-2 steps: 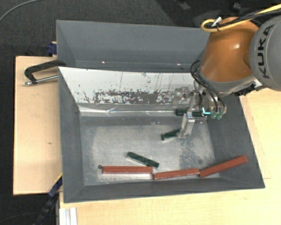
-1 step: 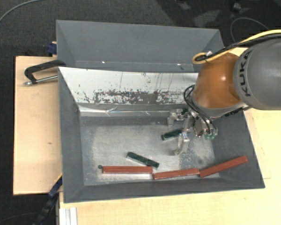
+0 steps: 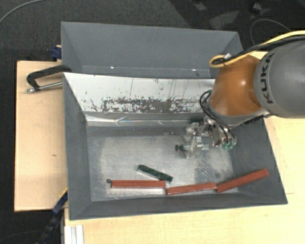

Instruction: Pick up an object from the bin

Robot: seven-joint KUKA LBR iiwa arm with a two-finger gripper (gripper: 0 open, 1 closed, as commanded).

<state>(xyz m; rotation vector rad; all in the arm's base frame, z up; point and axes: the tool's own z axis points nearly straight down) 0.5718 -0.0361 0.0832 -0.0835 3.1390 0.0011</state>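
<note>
Gripper hangs low over the right middle of the bin, close above the bare floor, under the arm's orange cover. How wide it stands I cannot tell, because the metal parts blend together from this angle. Nothing from the bin can be made out in it, and it seems to touch nothing.

The nearest loose thing is a small dark green bar, lying flat on the floor to the left of the gripper and nearer to the front wall, apart from it. It looks stiff, light and thin. I judge that the best hold is across its narrow width at the middle, so it does not swing or tip out.

Along the front wall lie three red-brown strips, end to end: the left strip, the middle strip and the right strip, which is tilted up against the wall. They look long, flat and rigid, perhaps joined together. Being so close to the wall, they are probably harder to grasp than the dark bar.
</note>
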